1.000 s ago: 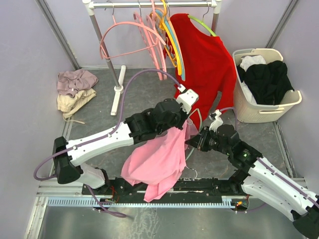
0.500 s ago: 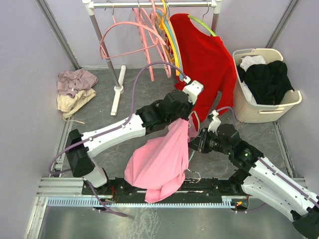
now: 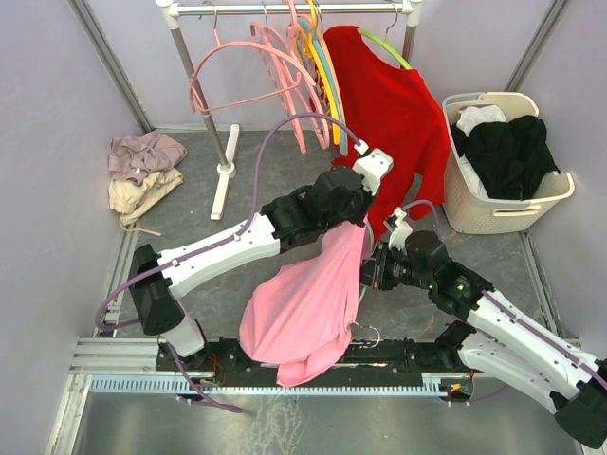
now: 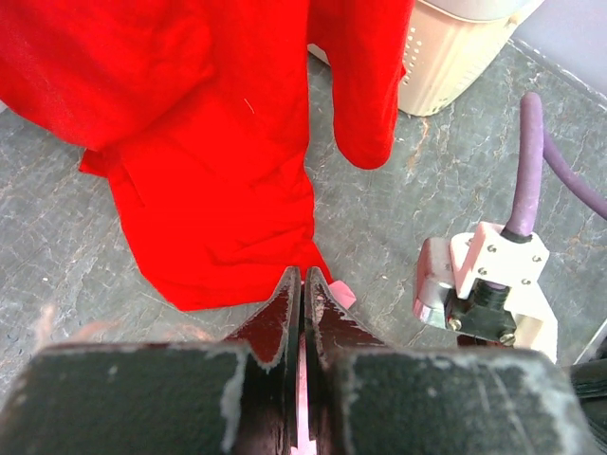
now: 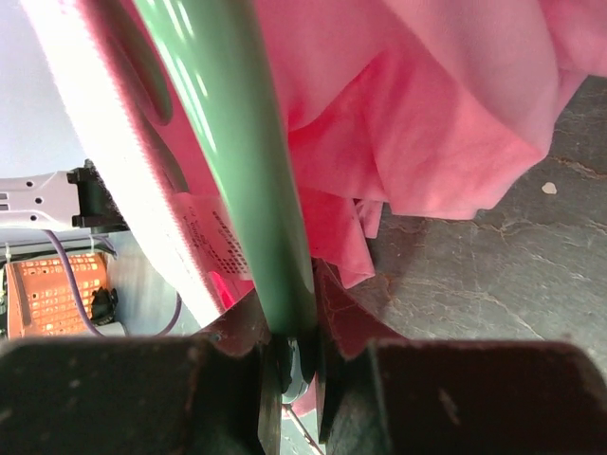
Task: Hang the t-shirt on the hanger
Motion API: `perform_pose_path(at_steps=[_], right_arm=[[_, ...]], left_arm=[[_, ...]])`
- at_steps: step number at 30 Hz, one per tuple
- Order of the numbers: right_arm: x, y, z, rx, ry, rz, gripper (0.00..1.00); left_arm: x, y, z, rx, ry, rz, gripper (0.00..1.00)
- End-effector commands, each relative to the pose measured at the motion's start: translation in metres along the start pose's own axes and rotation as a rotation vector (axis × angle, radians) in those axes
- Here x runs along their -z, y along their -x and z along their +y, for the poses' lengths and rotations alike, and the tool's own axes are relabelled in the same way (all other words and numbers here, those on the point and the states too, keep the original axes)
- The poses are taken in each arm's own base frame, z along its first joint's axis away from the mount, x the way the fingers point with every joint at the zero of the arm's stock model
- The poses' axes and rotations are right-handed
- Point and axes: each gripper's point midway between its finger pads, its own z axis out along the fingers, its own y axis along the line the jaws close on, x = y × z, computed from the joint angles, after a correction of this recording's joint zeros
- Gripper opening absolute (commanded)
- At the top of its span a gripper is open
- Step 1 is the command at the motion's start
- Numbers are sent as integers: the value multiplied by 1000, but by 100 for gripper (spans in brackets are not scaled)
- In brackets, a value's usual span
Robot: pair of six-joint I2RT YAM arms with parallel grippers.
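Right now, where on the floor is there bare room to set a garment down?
Bare floor lies between the pile of clothes and the left arm, between the rack's foot and the red shirt, and between the laundry basket and the right arm. The middle is crowded: both arms meet there with the t-shirt and the hanger.

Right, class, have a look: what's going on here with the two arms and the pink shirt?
The left gripper is shut on an upper edge of the pink t-shirt, holding it up so the cloth hangs down. The right gripper is clamped on the mint-green hanger, whose bar lies against the pink fabric. Whether the hanger is inside the shirt cannot be told; the shirt is not visibly hung on it yet.
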Motion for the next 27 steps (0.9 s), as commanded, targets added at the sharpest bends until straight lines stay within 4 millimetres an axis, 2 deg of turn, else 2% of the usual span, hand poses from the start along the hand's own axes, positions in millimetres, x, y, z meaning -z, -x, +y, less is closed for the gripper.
perform_pose_path(at_steps=[1, 6, 10, 16, 23, 27], right_arm=[[9, 5, 41, 69, 140, 21, 1], [13, 6, 45, 85, 137, 17, 1], [6, 5, 42, 72, 124, 34, 1], [-6, 10, 57, 17, 189, 48, 1], [-11, 18, 69, -13, 205, 54, 1], [-8, 23, 69, -47, 181, 41, 1]], left_arm=[[-1, 58, 0, 12, -15, -170, 3], [-6, 54, 0, 9, -17, -161, 3], [-3, 62, -8, 30, -60, -189, 3], [18, 87, -24, 61, -156, -266, 3], [41, 98, -49, 56, -254, -301, 3], [64, 110, -63, 49, -285, -335, 3]])
